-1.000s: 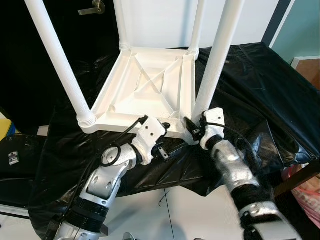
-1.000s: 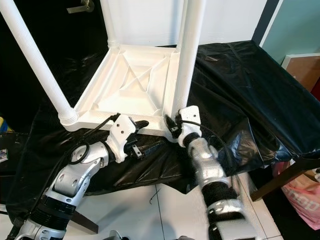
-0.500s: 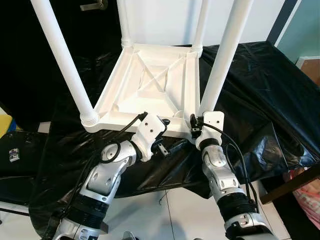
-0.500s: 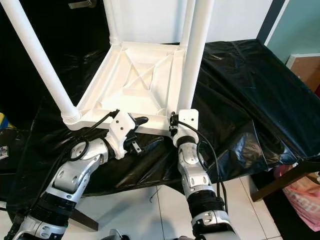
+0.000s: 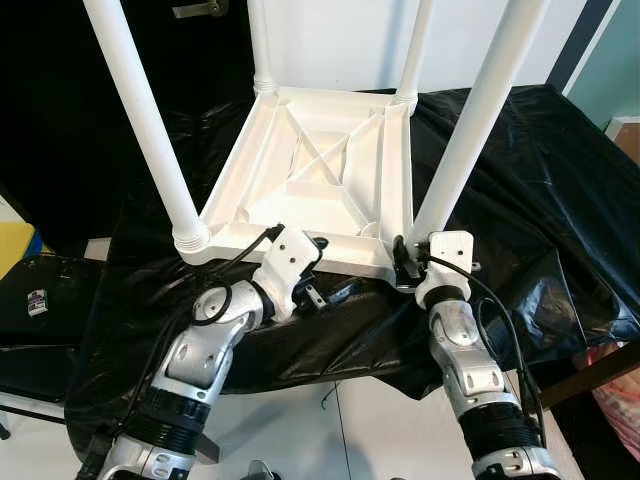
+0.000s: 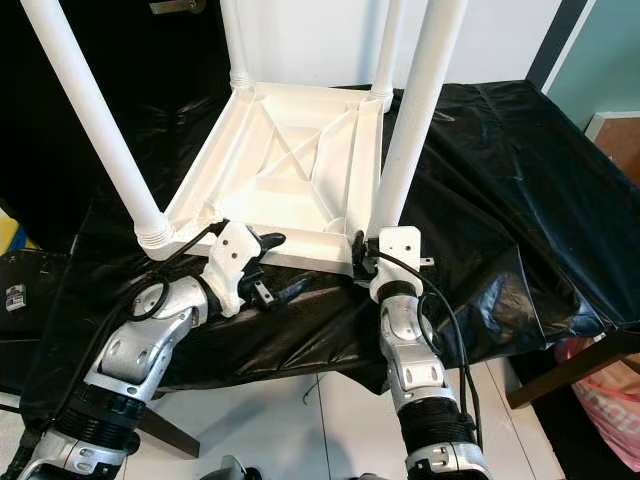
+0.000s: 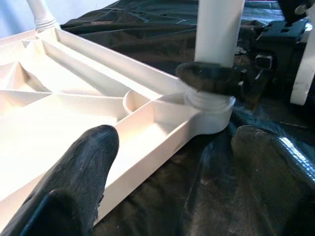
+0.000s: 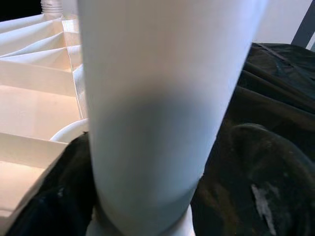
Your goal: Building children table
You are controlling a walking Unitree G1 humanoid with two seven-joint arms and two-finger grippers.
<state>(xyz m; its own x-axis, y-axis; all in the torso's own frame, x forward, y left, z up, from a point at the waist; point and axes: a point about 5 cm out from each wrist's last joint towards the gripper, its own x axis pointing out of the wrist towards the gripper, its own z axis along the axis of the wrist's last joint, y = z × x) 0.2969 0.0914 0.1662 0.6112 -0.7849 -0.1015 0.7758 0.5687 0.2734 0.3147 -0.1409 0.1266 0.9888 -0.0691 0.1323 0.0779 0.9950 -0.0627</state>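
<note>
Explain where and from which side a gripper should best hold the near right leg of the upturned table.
Grip the near right leg low, just above its threaded collar, coming level from the robot's side, fingers either side. It is a smooth round tube standing upright, and the tabletop blocks the far side. The right gripper sits there, around that base.

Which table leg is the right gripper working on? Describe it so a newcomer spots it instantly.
A white table top lies upside down on the black sheet, four white legs pointing up. The near right leg is the one. Unlike the others, it has the right gripper at its base.
</note>
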